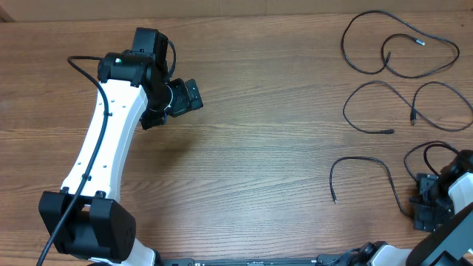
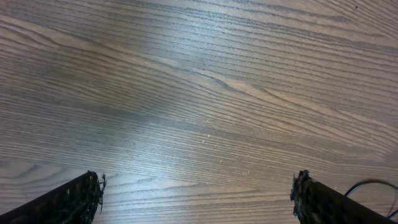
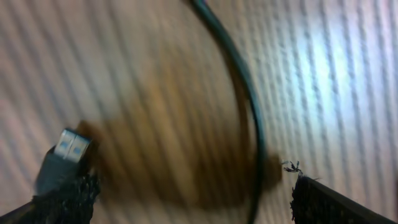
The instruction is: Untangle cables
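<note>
My left tool [image 2: 196,183] stands wide over the bare surface [image 2: 199,93], holding nothing; all the cables lie well off to its right. My right tool [image 3: 191,180] is wide too, with a black cable [image 3: 247,106] arcing between its fingers and its USB plug [image 3: 67,146] just by the left finger. Closing here could pinch the plug, or drag the cord across the other cables [image 1: 403,111].

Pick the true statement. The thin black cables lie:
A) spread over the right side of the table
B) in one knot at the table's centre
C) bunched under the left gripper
A: the cables lie loosely on the right side near the right gripper, while the left gripper has only bare table beneath it.
</note>
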Motion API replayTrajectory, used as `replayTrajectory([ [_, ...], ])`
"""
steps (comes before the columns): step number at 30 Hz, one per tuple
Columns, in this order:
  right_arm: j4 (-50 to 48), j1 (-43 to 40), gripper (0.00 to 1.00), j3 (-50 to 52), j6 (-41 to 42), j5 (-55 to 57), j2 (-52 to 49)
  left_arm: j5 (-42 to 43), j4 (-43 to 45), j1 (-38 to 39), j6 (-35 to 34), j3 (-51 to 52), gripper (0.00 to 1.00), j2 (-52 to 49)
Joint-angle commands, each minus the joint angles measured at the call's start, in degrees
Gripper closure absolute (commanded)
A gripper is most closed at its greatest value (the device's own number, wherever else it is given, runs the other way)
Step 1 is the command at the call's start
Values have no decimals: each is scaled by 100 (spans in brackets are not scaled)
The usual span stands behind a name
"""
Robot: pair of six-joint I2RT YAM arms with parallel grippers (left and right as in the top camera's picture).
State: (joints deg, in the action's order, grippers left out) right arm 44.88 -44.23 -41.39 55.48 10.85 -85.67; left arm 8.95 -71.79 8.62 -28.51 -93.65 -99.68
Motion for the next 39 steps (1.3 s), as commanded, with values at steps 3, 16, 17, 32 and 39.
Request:
replayTrajectory([
  [3,-199,-15,0,24,0,-101,2,-37,7,2,87,-2,0,-44],
  [16,-525,-15,0,24,-22,-264,2,-37,4,2,87,-2,0,-44],
  [17,-553,-15,0,24,-22,-304,2,-37,4,2,87,-2,0,-44],
  [32,-994,-15,12,24,-173,-649,2,-35,2,2,87,-2,0,-44],
  [39,-1032,-15,26,24,-170,-647,2,-35,2,2,87,-4,0,-44],
])
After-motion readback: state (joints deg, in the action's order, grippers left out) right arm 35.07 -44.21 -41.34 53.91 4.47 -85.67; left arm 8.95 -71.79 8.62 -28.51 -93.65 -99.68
